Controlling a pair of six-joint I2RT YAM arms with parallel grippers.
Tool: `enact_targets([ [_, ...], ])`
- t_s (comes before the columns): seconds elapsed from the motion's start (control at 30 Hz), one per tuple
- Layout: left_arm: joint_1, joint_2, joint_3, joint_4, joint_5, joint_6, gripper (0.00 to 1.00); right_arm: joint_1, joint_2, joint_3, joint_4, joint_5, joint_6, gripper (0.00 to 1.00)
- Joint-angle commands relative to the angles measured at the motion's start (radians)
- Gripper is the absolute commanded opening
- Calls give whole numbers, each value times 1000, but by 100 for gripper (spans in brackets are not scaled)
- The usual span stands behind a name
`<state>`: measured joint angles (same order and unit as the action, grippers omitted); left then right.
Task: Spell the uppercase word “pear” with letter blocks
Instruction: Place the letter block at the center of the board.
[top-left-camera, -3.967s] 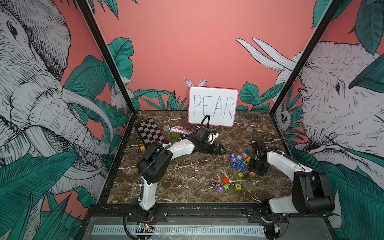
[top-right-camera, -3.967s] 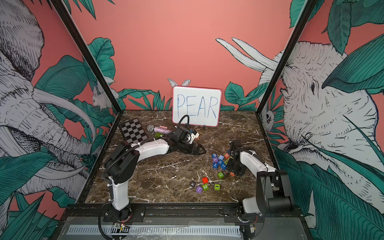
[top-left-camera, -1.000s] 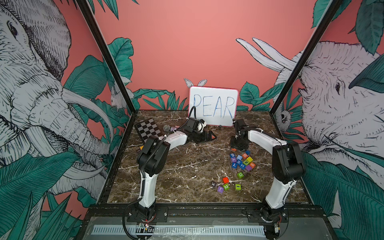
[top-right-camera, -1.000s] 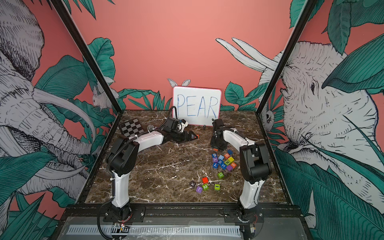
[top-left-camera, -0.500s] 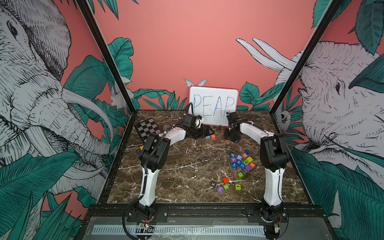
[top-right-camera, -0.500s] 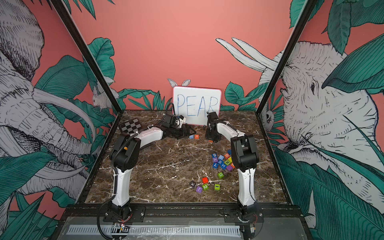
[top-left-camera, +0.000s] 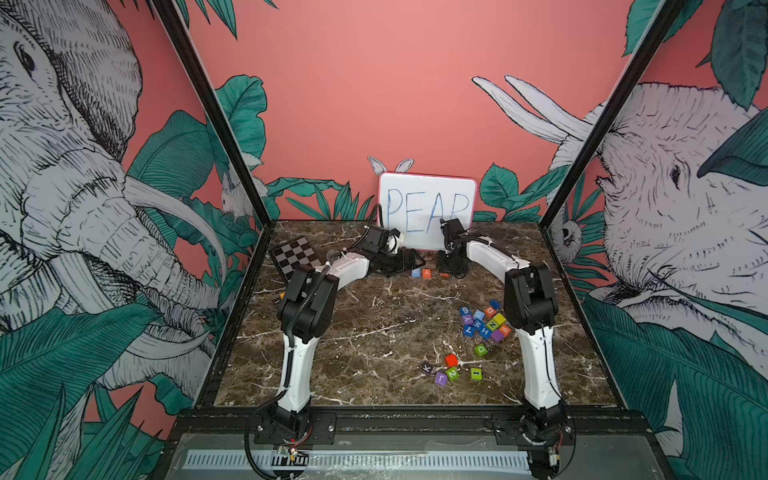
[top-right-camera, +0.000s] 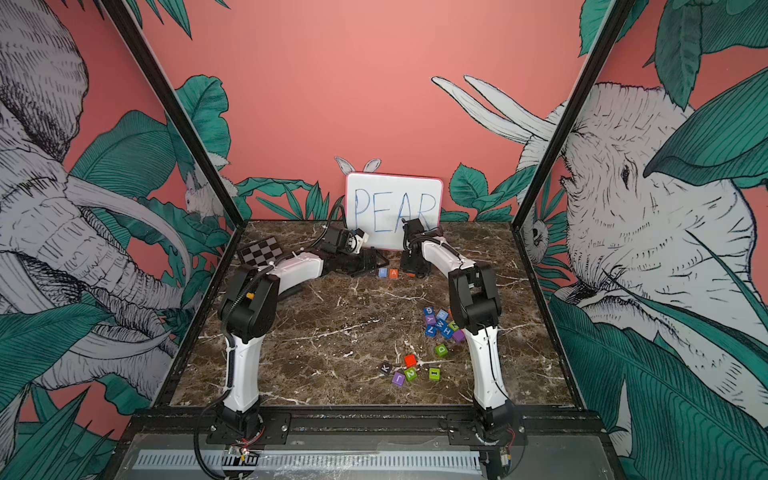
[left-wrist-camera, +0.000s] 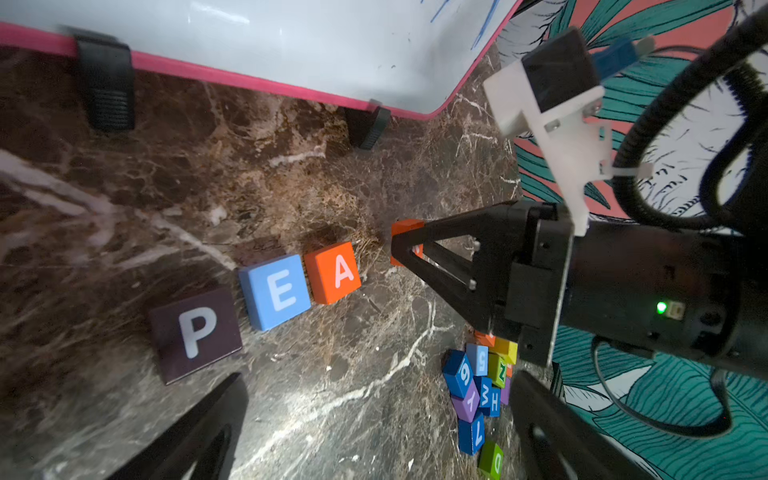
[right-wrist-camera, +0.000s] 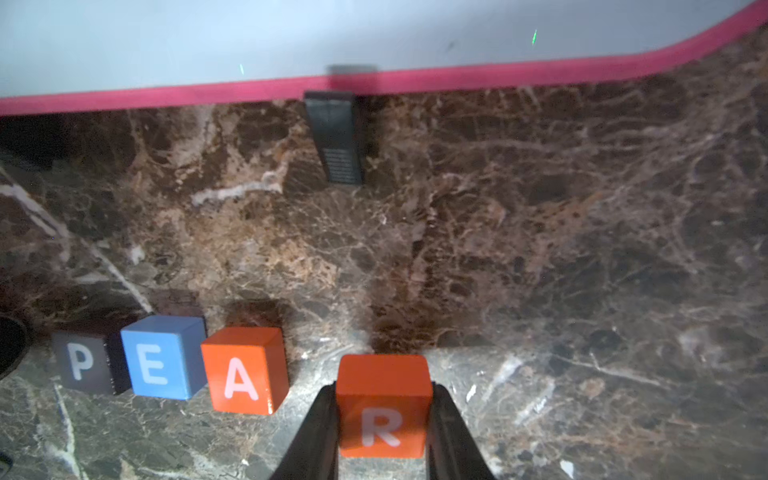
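Note:
Three letter blocks stand in a row on the marble in front of the whiteboard: dark P (right-wrist-camera: 83, 368), light blue E (right-wrist-camera: 160, 359) and orange A (right-wrist-camera: 245, 374). E (top-left-camera: 415, 272) and A (top-left-camera: 426, 273) show in both top views. My right gripper (right-wrist-camera: 382, 399) is shut on the orange R block (right-wrist-camera: 382, 407), a small gap to the right of A. I cannot tell whether R touches the table. My left gripper (left-wrist-camera: 376, 386) is open and holds nothing, low over the marble just left of the row (top-left-camera: 409, 259).
The whiteboard (top-left-camera: 428, 208) with handwritten PEAR stands on black feet right behind the row. A pile of other coloured blocks (top-left-camera: 484, 322) lies by the right arm's elbow. Several loose blocks (top-left-camera: 451, 372) lie nearer the front. A checkered board (top-left-camera: 295, 257) sits back left.
The right gripper has carried the R block back and leftward, up beside the A. The left gripper has moved toward the whiteboard and slightly left, uncovering the E and A blocks.

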<state>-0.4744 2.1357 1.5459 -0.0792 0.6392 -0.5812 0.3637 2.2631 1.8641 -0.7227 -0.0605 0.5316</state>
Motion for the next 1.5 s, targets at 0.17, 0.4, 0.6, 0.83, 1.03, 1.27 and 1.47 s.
enact_targets([
  [0.17,7,-32,1,-18,6,15,99,16,38,43,-35,5,-23,30],
  [0.4,8,-44,-4,-19,4,18,99,23,65,89,-71,17,-57,30],
  [0.6,10,-49,-13,-13,4,15,99,31,82,113,-86,6,-65,30],
  [0.83,9,-55,-20,-7,5,15,99,35,90,125,-92,3,-71,31],
  [1.03,10,-63,-29,-2,5,14,99,38,94,130,-97,3,-74,32],
  [1.27,10,-71,-38,5,5,11,99,43,98,136,-97,4,-76,32],
  [1.47,10,-77,-44,7,5,11,99,44,99,139,-100,4,-78,34],
])
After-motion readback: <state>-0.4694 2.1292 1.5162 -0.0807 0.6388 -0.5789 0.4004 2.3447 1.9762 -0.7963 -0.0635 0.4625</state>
